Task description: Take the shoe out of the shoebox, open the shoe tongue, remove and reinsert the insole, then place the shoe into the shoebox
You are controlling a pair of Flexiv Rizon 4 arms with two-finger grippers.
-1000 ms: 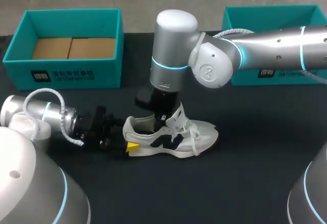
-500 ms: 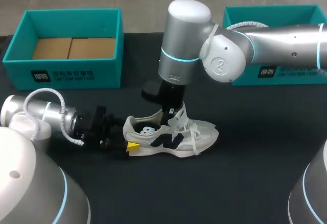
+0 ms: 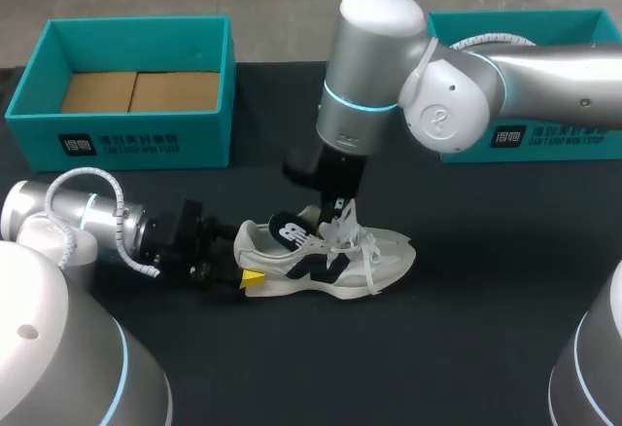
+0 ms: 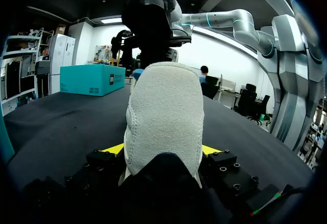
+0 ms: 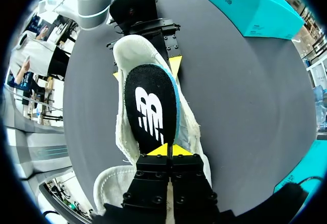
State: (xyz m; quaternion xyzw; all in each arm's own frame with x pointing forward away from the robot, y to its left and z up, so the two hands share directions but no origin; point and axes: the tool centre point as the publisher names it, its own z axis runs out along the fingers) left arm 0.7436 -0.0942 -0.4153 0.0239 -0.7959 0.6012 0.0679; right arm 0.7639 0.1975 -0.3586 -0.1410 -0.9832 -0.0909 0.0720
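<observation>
1. The white shoe (image 3: 335,263) stands on its sole in the middle of the dark worktop (image 3: 466,329), out of both boxes, heel to the left and toe to the right.
2. The left pincer (image 4: 162,150) lies low on the worktop at the heel, one yellow tip pressed on each side, so it is clamped on the shoe. From above only its near tip shows; the far one is hidden behind the heel.
3. The right arm (image 3: 505,76) comes in from the right and reaches straight down over the shoe's opening.
4. The right pincer (image 5: 169,150) has its yellow tips drawn together on the middle of the insole (image 5: 152,109). From above the tips are lost behind the tongue and laces.
5. The insole is dark with a white mark. It is tilted, and its heel end stands partly out of the shoe's opening.
6. In the right wrist view the pincer's body covers the toe of the shoe.
7. An open teal box (image 3: 117,139) stands far left, with brown card on its floor.
8. A second teal box (image 3: 525,27) stands far right, largely hidden by the right arm, so its inside cannot be made out.
</observation>
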